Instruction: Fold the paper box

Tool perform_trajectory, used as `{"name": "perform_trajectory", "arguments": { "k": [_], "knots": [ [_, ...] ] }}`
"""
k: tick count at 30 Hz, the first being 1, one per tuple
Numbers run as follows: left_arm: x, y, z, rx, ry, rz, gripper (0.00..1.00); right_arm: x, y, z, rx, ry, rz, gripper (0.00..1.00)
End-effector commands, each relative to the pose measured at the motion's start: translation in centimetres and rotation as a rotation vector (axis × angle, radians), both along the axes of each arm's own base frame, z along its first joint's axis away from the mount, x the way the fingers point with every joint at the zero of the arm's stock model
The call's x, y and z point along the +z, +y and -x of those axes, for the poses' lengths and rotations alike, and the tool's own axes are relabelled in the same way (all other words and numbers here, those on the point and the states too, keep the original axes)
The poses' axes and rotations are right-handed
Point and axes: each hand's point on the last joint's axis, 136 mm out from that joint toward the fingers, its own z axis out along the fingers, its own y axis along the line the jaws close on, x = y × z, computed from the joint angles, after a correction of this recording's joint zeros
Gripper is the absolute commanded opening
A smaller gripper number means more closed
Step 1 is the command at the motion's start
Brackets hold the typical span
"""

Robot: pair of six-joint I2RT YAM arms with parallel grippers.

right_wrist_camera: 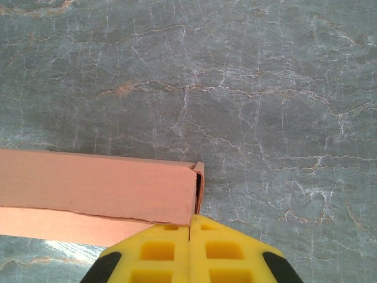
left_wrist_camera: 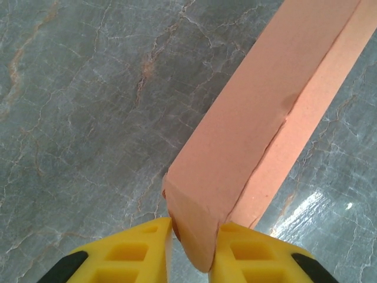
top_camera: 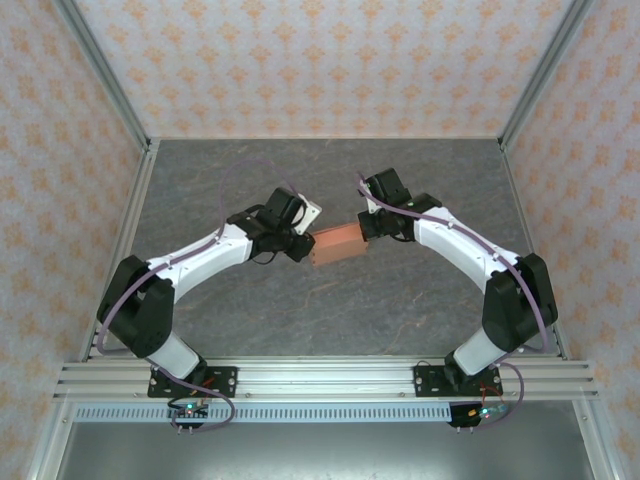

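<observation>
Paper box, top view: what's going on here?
Both arms have the paper box between them over the middle of the table. The left gripper is part open around a folded flap at one end; the right gripper is shut on the edge of the other end. It already has a long boxed shape.

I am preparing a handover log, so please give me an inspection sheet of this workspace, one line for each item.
Surface: grey veined tabletop.
Job's things: paper box, salmon-orange, long and flat, held by the right claw, with the left about to close on it.
Clutter: nothing seen.
Grippers: left claw part open around one end flap of the box; right claw shut, seemingly pinching a thin edge at the other end.
Cables: purple cables run along both arms, apart from the box.
Surroundings: patterned walls; metal rail carrying the arm bases.
</observation>
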Motion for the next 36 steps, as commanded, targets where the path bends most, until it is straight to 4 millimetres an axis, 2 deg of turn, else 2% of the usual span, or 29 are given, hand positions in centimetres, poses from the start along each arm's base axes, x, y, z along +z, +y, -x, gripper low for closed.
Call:
{"name": "perform_trajectory", "arguments": {
  "k": [1, 9, 14, 19, 27, 36],
  "knots": [
    [1.1, -0.2, -0.6, 0.014, -0.027, -0.009, 0.22, 0.5, -0.5, 0.4, -0.021, 0.008, 0.02, 0.0],
    [2.0, -0.1, -0.9, 0.024, -0.05, -0.014, 0.26, 0.5, -0.4, 0.5, -0.016, 0.01, 0.019, 0.0],
    [1.5, -0.3, -0.9, 0.016, -0.035, -0.021, 0.19, 0.6, -0.4, 0.5, -0.02, 0.008, 0.017, 0.0],
    [2.3, -0.6, -1.0, 0.042, -0.046, -0.01, 0.12, 0.4, -0.4, 0.7, -0.026, 0.012, 0.014, 0.0],
    [2.4, -1.0, -1.3, 0.155, -0.014, 0.046, 0.05, 0.4, -0.4, 0.8, -0.042, 0.007, -0.003, 0.0],
    [3.3, -1.3, -1.6, 0.269, 0.011, 0.146, 0.02, -0.3, -0.3, 1.0, -0.056, 0.013, -0.003, 0.0]
  ]
}}
